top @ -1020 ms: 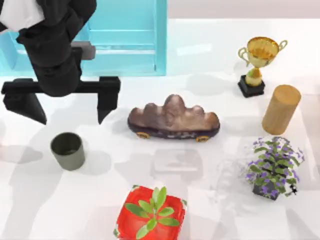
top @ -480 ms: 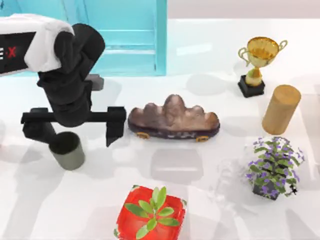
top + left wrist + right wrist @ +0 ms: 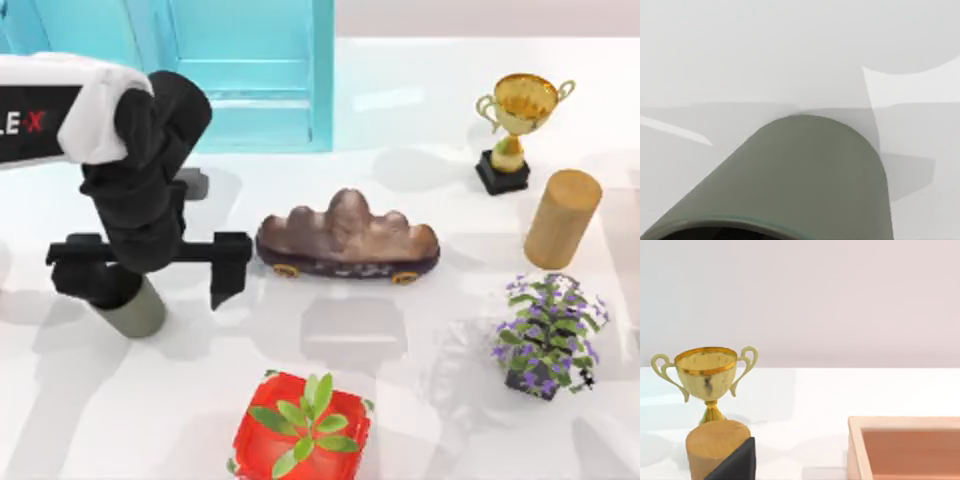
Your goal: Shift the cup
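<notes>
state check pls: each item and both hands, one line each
cup: tilted to the left on the table, under the left hand
left hand: open, straddling the cup
right hand: near the wooden cylinder
trophy: upright
wooden cylinder: upright
red planter: upright
purple flower pot: upright

From above, my left gripper [image 3: 150, 265] covers the cup [image 3: 135, 312] from twelve o'clock, hiding its mouth and upper wall. The left wrist view cuts the cup [image 3: 805, 175] at six o'clock. In the right wrist view, the wooden cylinder [image 3: 710, 442] is cropped at six o'clock.
</notes>
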Robot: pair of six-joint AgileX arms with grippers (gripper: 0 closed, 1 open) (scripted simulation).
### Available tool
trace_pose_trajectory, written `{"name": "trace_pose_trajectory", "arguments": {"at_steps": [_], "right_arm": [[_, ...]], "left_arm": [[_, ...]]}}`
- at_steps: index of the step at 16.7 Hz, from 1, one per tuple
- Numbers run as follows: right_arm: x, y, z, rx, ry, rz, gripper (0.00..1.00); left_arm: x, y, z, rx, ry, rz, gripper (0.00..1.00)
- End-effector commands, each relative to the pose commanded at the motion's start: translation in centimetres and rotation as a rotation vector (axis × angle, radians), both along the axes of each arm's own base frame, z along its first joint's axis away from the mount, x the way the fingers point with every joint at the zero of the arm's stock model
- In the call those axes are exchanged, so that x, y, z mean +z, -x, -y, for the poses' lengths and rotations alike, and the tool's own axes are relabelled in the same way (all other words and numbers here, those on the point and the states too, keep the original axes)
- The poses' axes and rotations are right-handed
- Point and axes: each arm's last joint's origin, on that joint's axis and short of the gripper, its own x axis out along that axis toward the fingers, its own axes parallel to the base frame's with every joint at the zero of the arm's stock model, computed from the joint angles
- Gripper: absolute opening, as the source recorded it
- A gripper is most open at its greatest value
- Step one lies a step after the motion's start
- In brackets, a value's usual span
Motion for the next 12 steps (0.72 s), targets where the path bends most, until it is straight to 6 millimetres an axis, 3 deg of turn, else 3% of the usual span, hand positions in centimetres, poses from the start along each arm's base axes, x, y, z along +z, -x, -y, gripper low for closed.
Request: {"name": "trace_pose_trajectory", "arguments": {"at_steps": [11,12], "right_arm": [[0.0,0.0,0.0,0.0,0.0,0.0,1.0],[0.0,0.0,0.0,0.0,0.0,0.0,1.0]], "left_arm": [[0.0,0.0,0.0,0.0,0.0,0.0,0.02],[0.0,0.0,0.0,0.0,0.0,0.0,0.0]]}}
